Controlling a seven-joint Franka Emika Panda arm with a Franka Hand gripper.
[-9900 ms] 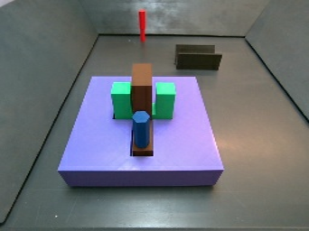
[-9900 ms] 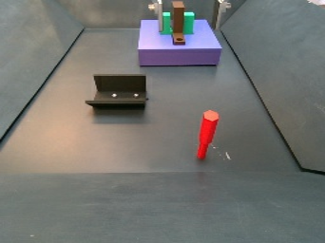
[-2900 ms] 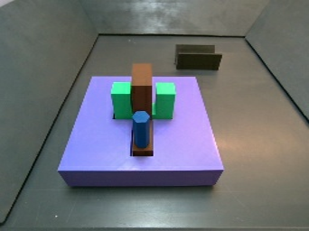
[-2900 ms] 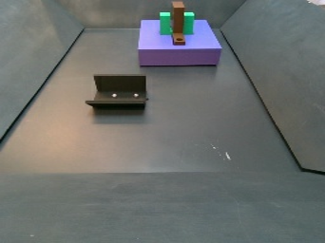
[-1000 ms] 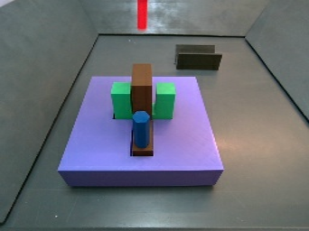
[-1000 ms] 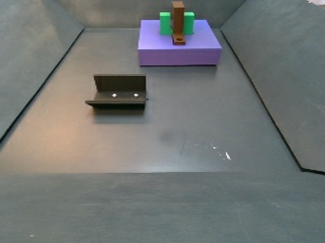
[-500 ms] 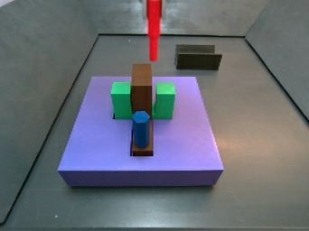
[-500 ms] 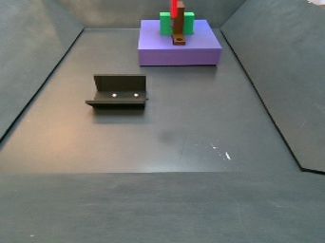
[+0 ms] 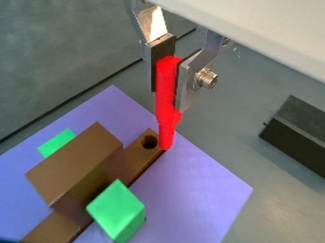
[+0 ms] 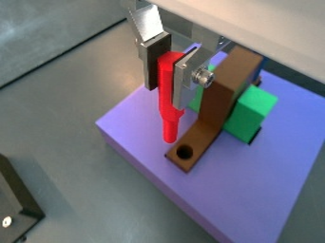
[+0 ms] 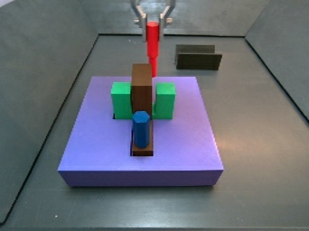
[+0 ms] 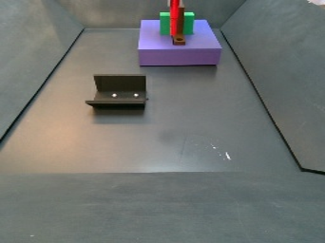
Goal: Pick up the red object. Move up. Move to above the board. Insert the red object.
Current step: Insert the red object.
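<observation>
My gripper (image 9: 174,65) is shut on the red object (image 9: 166,104), a thin red rod held upright by its upper end. It hangs over the board (image 9: 210,195), the big lavender-blue slab. Its lower tip is just above a round hole (image 9: 148,142) in the end of the brown bar (image 9: 76,171) and is not in the hole. The other wrist view shows the same: gripper (image 10: 174,66), rod (image 10: 169,106), hole (image 10: 188,152), board (image 10: 137,128). In a side view the gripper (image 11: 154,18) holds the rod (image 11: 154,41) over the far end of the board (image 11: 175,149).
On the board the brown bar (image 11: 143,86) runs between two green blocks (image 11: 121,99), with a blue peg (image 11: 141,128) upright in its near end. The dark fixture (image 11: 198,58) stands on the floor beyond the board, also seen in the other side view (image 12: 120,91). Grey walls ring the floor.
The red rod has come forward from the back wall and up from the floor to just over the brown bar's far end. The gripper has come into a side view.
</observation>
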